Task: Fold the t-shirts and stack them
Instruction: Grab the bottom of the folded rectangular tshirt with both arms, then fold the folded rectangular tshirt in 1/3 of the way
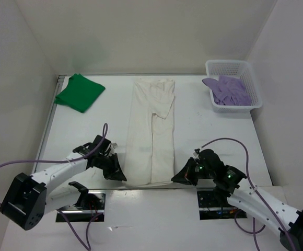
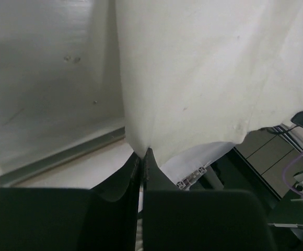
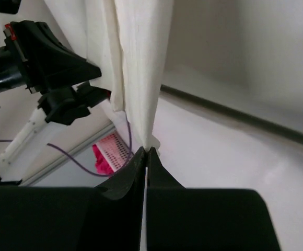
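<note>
A white shirt (image 1: 151,130), folded to a long strip, lies mid-table with its long axis running away from the arms. The left gripper (image 1: 121,177) pinches its near left corner and the right gripper (image 1: 176,179) its near right corner, jaws pressed together on cloth, both arms equally near. There are three shirts: this one, one green shirt (image 1: 80,92) folded far left, and one purple shirt (image 1: 227,90) heaped in the basket (image 1: 252,83) far right.

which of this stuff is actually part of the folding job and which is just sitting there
Job: white t-shirt, near corners pinched by left gripper and right gripper; green t-shirt, far left; lavender t-shirt, in the basket.
Lying about: the basket itself, and a second basket with red cloth off the table.
</note>
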Tool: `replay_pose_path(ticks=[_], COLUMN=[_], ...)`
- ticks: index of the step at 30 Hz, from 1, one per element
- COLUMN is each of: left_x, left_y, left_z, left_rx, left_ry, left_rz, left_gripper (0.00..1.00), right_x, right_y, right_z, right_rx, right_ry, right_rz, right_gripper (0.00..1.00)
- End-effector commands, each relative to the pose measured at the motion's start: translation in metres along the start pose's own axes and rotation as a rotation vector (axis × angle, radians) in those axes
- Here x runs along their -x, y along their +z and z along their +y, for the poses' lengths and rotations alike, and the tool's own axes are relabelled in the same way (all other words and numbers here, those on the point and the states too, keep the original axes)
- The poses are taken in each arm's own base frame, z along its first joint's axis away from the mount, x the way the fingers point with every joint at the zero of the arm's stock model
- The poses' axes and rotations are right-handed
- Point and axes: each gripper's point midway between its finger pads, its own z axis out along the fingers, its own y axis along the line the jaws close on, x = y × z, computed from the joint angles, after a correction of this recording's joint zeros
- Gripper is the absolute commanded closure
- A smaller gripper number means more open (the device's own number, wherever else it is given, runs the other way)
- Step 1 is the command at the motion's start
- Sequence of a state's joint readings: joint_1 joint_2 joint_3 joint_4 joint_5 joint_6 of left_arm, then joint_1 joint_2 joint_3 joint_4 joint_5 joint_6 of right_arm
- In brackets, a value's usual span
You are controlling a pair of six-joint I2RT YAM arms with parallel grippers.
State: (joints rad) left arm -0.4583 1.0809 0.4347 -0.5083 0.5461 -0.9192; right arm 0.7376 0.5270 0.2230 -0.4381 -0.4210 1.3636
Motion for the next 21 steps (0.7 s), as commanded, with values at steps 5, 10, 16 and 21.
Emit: replay_pose_path(ticks=[5, 10, 16, 21], left_x=[0.034, 0.078, 0.157, 0.217], left_y=[-0.036, -0.047, -0.049, -0.032], left_z=[-0.063, -0.086, -0.115, -0.115], left_rx=[-0.063, -0.127, -0.150, -0.112], left_ry=[0.037, 0.033, 0.053, 0.042], left_rz=[-0.067, -0.169, -0.296, -0.376], left_gripper=[1.00, 1.00, 1.00, 1.00], right_x=[0.017, 0.108, 0.206, 0.261], right_y=[-0.024, -0.024, -0.022, -0.004], right_z=[0.046, 0.083, 0.089, 0.106], right_rx=[-0.035, -0.171, -0.232, -0.273], right_ry=[-0.050, -0.224, -0.299, -0.374], right_rz=[-0.087, -0.246, -0.345, -0.395], right_gripper=[1.00, 1.00, 1.00, 1.00])
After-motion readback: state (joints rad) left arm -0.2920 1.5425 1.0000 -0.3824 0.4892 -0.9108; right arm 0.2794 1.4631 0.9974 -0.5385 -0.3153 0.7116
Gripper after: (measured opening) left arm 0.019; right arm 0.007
